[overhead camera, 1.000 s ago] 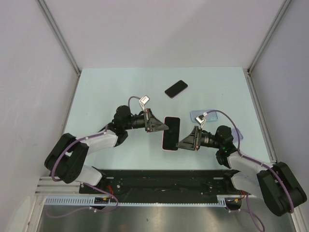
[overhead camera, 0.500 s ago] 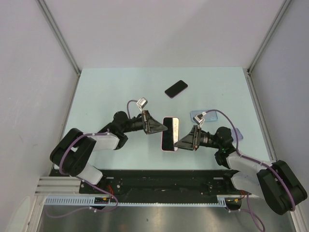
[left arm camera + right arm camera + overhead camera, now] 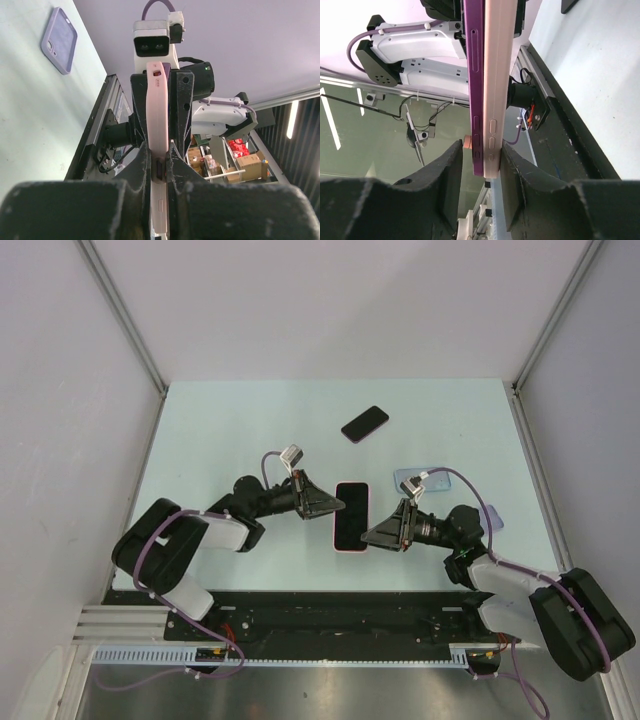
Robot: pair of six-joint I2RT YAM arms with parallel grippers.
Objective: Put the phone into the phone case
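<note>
Phone (image 3: 351,515) is screen-up between the two arms, near the middle of the desk (image 3: 230,430), sitting in or against the pink phone case (image 3: 497,75); pink rim shows round the dark screen from the top view. Left fingers (image 3: 139,167) are clamped tight on the case edge, pink strip pinched between the pads, case running straight away from the left wrist camera toward the other arm. Right fingers (image 3: 447,175) straddle the opposite end, one on each face, right up against both phone and case; cannot tell whether they are squeezing or just resting there. Right wrist view is edge-on: purple phone side with its buttons lies flush alongside the pink case side, both running off the top of the view, the purple side not covered by the pink along this edge. The phone and case are lifted off the desk. Second black phone (image 3: 365,424) lies flat farther back on the desk, well apart from the arms. Lavender case (image 3: 59,40) lies flat on the desk near the right arm, partly hidden by it in the top view.
</note>
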